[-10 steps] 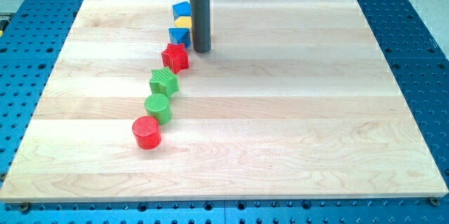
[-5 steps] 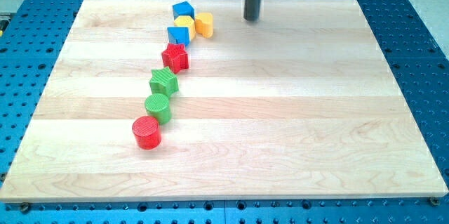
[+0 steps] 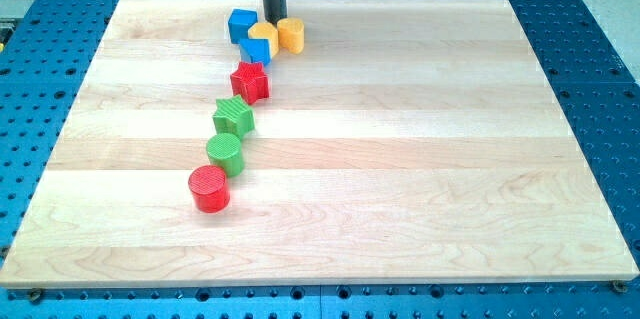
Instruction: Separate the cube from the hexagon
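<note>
My tip (image 3: 273, 20) stands near the board's top edge, just right of the blue cube (image 3: 241, 25) and touching or almost touching the top of the yellow block (image 3: 263, 33), which looks like a hexagon. The cube sits just left of the yellow block, about touching it. An orange-yellow rounded block (image 3: 291, 34) sits to the right of my tip. A second blue block (image 3: 256, 51) lies just below the yellow one.
A line of blocks runs down and to the left: a red star (image 3: 249, 81), a green star (image 3: 233, 116), a green cylinder (image 3: 225, 152) and a red cylinder (image 3: 209, 188). The wooden board (image 3: 420, 159) lies on a blue perforated table.
My tip swung out to the upper right, then came back left to beside the yellow block. The blue cube has slid left. The other blocks have not moved.
</note>
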{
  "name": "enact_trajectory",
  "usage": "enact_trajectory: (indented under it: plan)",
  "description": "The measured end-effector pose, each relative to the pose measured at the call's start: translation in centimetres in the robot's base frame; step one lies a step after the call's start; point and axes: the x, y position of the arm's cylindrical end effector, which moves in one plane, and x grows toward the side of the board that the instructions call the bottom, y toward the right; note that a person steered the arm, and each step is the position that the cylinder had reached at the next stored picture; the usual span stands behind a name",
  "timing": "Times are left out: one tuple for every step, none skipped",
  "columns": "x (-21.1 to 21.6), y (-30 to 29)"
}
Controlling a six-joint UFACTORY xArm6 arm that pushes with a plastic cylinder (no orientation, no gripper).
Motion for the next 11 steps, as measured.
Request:
enact_trajectory:
  plan:
    - [0.4, -3.2]
    - [1.3, -6.6]
    - [1.3, -7.9]
    - [0.9, -10.8]
    - [5.4, -18.4]
    - [4.6, -15.3]
    - [-1.2, -13.1]
    - [-2.7, -3.7]
    - [-0.9, 1.0]
    - [1.0, 1.2]
    - [1.8, 1.2]
